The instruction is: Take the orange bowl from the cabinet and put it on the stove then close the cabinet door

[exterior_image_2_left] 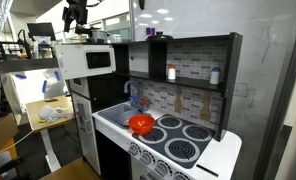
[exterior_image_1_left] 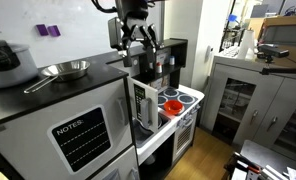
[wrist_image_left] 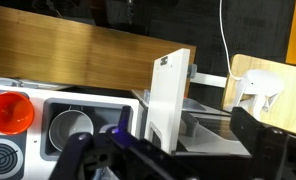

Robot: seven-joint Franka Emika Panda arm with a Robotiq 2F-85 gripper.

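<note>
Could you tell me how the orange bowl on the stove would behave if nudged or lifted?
The orange bowl looks like glossy plastic, so probably light, stiff and a little slippery. It sits upright, low and wide, on the white stove, so a nudge would likely slide it rather than tip it.

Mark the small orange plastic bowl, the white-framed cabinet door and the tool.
small orange plastic bowl (exterior_image_2_left: 141,124): exterior view, bowl's middle.
white-framed cabinet door (wrist_image_left: 171,95): wrist view, panel's middle.
tool (exterior_image_1_left: 135,42): exterior view, between fingertips.
</note>
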